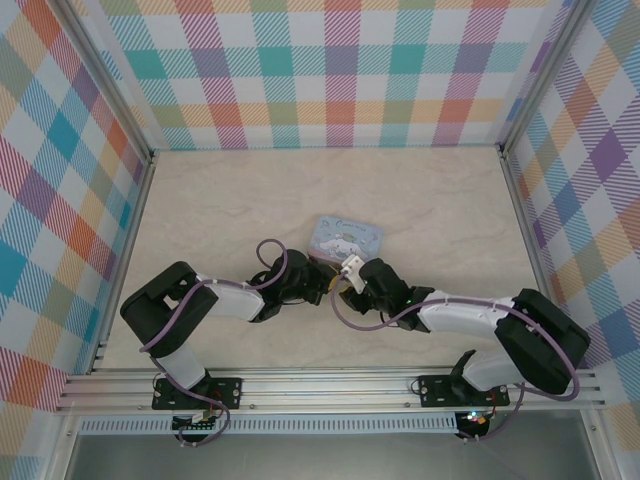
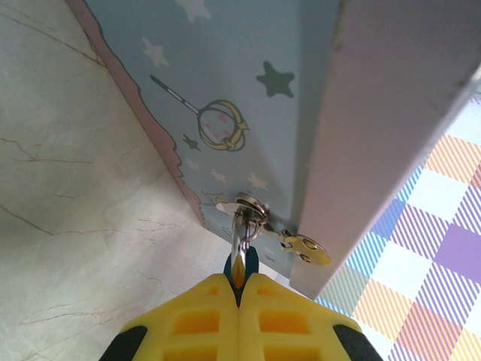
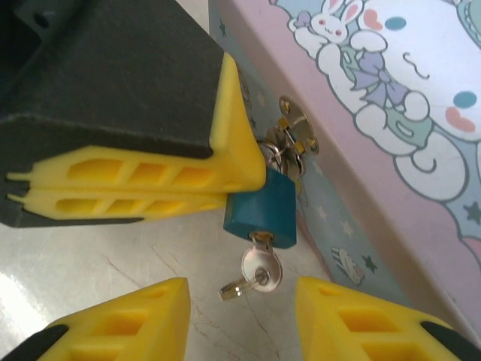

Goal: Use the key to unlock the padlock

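**Top external view.** The two black arms met near the middle of the pale marbled table [image 1: 250, 200], just in front of a light-blue rectangular tin [image 1: 348, 238] with a cartoon picture on its lid. The left gripper [image 1: 312, 285] and right gripper [image 1: 345, 280] faced each other at the tin's near edge (the lock between them was too small to make out here).

**Left wrist view.** The left gripper [image 2: 239, 280] had its yellow fingers pressed together, a sliver of the small teal-bodied padlock [image 2: 252, 262] pinched at their tips. The lock's thin silvery shackle [image 2: 239, 229] ran up through the brass hasp [image 2: 304, 247] on the tin's starred blue side wall [image 2: 225, 75].

**Right wrist view.** The left gripper [image 3: 252, 188] was clamped on the upper corner of the padlock [image 3: 263, 210], which hung from the hasp [image 3: 297, 124] against the tin [image 3: 391, 90]. A small silvery key [image 3: 261, 269] with a round head sat in the bottom of the lock body, a second small metal piece dangling from it. The right gripper [image 3: 240, 293] stood open, one yellow finger on either side of the key, touching neither key nor lock.
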Tool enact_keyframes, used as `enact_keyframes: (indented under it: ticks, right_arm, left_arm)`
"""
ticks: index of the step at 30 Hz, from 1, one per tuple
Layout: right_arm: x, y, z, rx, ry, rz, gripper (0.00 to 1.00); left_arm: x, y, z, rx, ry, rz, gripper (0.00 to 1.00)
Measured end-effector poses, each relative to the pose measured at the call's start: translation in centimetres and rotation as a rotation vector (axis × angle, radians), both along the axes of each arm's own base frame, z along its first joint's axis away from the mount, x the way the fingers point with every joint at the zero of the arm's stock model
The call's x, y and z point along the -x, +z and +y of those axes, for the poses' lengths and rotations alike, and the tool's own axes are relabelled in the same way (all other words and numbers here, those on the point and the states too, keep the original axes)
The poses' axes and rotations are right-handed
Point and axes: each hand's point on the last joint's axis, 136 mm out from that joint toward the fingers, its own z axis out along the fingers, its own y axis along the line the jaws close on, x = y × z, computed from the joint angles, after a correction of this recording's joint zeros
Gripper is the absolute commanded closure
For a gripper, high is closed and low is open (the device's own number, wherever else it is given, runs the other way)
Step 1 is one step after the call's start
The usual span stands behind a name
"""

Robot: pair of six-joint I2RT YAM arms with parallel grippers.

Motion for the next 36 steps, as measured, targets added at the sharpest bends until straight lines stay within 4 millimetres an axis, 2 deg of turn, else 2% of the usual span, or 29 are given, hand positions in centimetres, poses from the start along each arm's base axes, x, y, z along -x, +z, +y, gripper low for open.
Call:
enact_keyframes:
  ticks: [11,13,23,25,32,36]
  right_arm:
    - [-0.7,0.1,0.4,0.021,0.005,-0.024,0.97]
    - [-0.7,0.2,0.4,0.022,0.007,-0.027,1.00]
    - [-0.7,0.1,0.6,-0.002,0.012,-0.002,1.00]
    - [-0.6,0.1,0.6,-0.010,0.010,0.005,1.00]
    - [-0.3,0.3,1.1,-0.039,0.030,0.021,1.00]
    - [-0.2,0.5,1.4,-0.057,0.038,0.029,1.00]
  left_arm:
    - [-0.1,-0.1,0.1,-0.015,-0.002,-0.012,1.00]
    - [-0.1,-0.1,0.2,-0.016,0.002,-0.014,1.00]
    - [-0.2,0.0,0.2,-0.018,0.002,-0.017,1.00]
    - [-0.1,0.0,0.2,-0.020,0.001,-0.017,0.87]
    - [-0.1,0.0,0.2,-0.021,0.000,-0.017,0.72]
    - [-0.2,0.0,0.2,-0.024,0.000,-0.015,0.71]
